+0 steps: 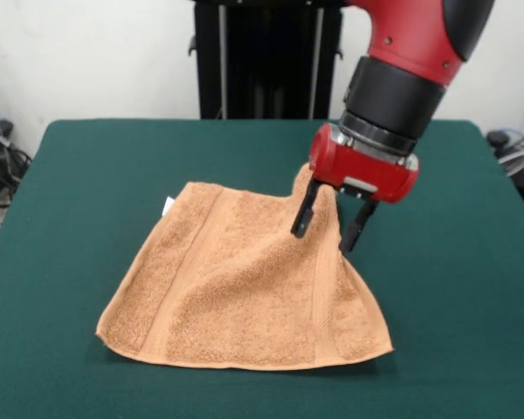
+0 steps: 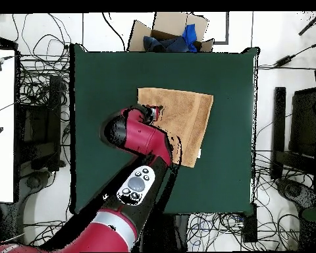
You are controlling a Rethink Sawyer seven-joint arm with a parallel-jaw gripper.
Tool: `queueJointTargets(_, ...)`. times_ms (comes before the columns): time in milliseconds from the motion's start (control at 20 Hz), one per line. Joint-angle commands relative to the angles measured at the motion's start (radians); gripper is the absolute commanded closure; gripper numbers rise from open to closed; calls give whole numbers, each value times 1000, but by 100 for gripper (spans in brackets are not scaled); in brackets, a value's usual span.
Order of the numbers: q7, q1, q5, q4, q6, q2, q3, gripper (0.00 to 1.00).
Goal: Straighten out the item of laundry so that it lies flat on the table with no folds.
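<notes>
The tan terry towel (image 1: 236, 288) lies mid-table on the dark green table (image 1: 87, 175), spread out except at its far right corner. That corner is pulled up into a peak at my gripper (image 1: 322, 242). The black fingers (image 1: 304, 216) stand on either side of the raised fold and hold it above the table. A small white tag (image 1: 168, 207) shows at the towel's far left corner. In the overhead view the towel (image 2: 187, 115) lies right of the gripper (image 2: 153, 113), and the red arm covers its lower left part.
The black pedestal (image 1: 266, 52) stands behind the table's far edge. In the overhead view a cardboard box with blue cloth (image 2: 170, 33) sits beyond the table (image 2: 101, 85), and cables lie on the floor all around.
</notes>
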Motion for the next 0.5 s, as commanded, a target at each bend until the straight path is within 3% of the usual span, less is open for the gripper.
queueJointTargets(50,266,-14,9,115,7,-21,148,0)
queueJointTargets(300,250,-129,26,207,13,-97,315,0)
queueJointTargets(500,257,-144,16,221,-2,-104,336,0)
